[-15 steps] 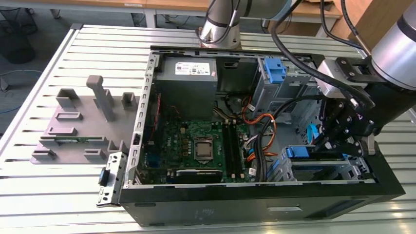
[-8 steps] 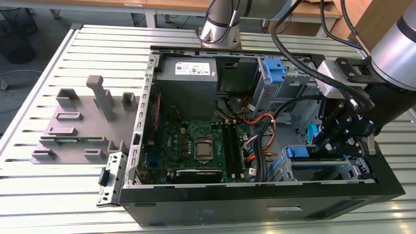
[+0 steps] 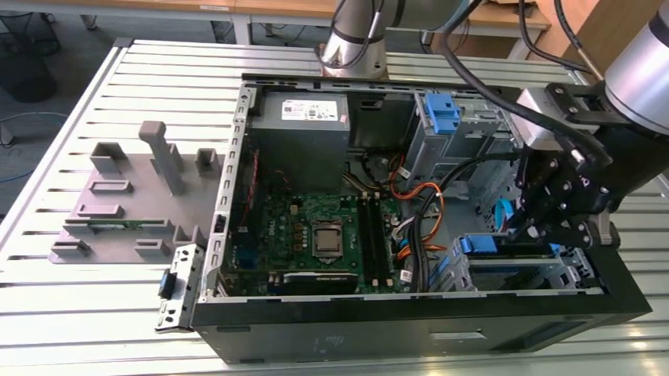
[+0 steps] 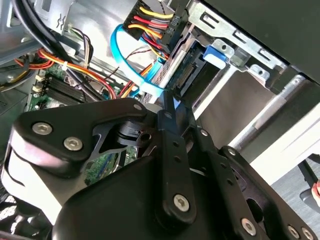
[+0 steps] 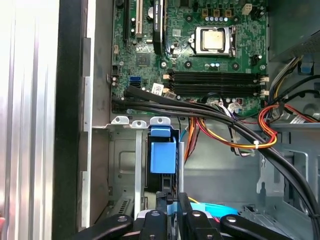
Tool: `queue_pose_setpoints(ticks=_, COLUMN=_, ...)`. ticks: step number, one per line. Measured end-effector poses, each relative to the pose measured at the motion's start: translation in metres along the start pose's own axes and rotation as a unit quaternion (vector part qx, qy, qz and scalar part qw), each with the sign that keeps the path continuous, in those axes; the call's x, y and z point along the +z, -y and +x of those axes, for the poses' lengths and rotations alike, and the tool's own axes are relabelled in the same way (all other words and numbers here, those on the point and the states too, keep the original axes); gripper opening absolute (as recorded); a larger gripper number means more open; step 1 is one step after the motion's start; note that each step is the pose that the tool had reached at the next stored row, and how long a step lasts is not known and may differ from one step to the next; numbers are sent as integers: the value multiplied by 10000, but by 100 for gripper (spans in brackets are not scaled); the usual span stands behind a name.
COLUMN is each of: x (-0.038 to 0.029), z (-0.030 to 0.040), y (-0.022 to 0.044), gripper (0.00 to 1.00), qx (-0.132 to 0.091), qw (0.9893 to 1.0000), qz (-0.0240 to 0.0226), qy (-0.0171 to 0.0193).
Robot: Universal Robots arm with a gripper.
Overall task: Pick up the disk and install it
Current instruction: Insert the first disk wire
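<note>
The disk [image 4: 176,70] sits edge-on in a metal drive bay at the front corner of the open computer case [image 3: 418,321], on the exterior view's right. Its blue side rail [image 5: 162,156] and blue tab [image 4: 218,54] show in both wrist views. My gripper [image 3: 528,231] hangs inside the case right over that bay. Its black fingers [image 4: 169,117] are slightly open, with the tips [image 5: 172,199] at the disk's exposed edge and nothing visible between them. Most of the disk's body is hidden by the bay.
A green motherboard [image 3: 324,235] covers the case floor, with a grey power-supply box [image 3: 303,110] at the back. Orange, red and black cables [image 3: 418,204] run beside the bay, along with a light blue cable [image 4: 135,75]. A grey plastic stand [image 3: 136,196] sits outside the case on the slatted table.
</note>
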State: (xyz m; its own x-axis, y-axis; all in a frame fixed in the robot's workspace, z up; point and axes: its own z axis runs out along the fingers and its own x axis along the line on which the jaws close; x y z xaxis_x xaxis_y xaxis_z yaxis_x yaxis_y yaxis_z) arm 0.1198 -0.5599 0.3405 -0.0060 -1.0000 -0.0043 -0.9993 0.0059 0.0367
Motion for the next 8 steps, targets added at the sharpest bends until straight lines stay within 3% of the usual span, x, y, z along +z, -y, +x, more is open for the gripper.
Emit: queue_pose_setpoints(ticks=8, x=-251, z=-1, y=-9, gripper=23, qx=0, qw=10000, qz=0, qy=0)
